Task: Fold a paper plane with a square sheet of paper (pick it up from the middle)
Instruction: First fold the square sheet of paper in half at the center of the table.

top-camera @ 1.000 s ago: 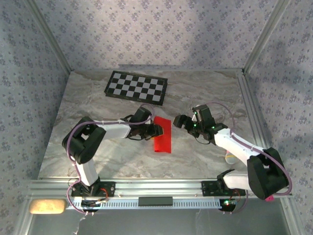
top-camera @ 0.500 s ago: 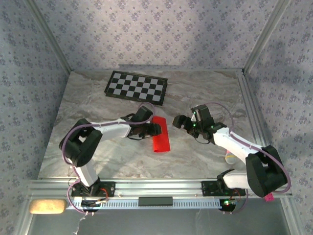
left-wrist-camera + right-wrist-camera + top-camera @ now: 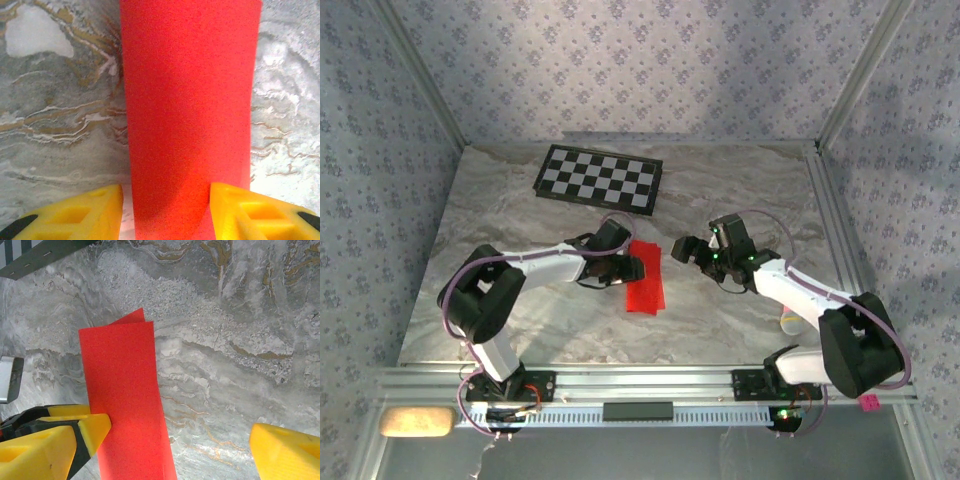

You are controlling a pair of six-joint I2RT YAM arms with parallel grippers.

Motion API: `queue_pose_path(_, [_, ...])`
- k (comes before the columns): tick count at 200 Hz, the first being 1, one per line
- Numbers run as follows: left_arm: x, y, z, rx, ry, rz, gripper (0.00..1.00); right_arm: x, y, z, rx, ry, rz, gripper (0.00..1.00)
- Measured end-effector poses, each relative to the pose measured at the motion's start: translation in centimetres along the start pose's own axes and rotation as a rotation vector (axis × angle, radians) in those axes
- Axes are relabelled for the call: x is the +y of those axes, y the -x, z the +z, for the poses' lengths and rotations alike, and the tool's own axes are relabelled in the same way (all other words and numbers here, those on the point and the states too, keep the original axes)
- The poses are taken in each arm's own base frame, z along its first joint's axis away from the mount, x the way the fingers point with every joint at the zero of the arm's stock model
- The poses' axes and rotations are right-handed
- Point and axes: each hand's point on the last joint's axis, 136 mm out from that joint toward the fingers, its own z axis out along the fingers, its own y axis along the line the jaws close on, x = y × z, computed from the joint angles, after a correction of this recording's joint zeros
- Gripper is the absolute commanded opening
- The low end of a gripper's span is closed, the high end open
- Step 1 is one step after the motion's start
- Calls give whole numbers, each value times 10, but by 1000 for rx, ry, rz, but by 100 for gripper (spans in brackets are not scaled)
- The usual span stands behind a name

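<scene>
My left gripper (image 3: 632, 268) sits at the middle of the table, coming in from the left. Its yellow fingers (image 3: 75, 210) are partly apart, and the red sheet of paper (image 3: 187, 100) runs out between them. The paper takes up the whole gap, so I cannot tell whether the fingers are pinching its edges or only straddling it. My right gripper (image 3: 682, 248) faces it from just across the paper, jaws spread wide and holding nothing. In its own camera one finger (image 3: 75, 440) is at the paper's long edge and the other is well off over bare stone. The sheet of paper (image 3: 646, 280) lies between the two grippers on the grey marbled table (image 3: 750, 190). It is already folded into a narrow strip, and a corner of the lower layer pokes out past one short end, so the layers are not quite square. I judge it very light, thin and floppy, quick to slide on the smooth stone and easy to crumple or tear under a hard squeeze. The best hold looks like a gentle pinch on a long edge near the middle of the strip, catching both layers together. Farther back, toward the rear wall, a black-and-white checkerboard (image 3: 598, 178) lies flat, well apart from the paper.
</scene>
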Motion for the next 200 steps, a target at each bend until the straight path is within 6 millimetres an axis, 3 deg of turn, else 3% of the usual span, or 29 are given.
queue_pose_path(200, [7, 7, 7, 16, 36, -37, 51, -1, -1, 3, 12, -6, 3, 92])
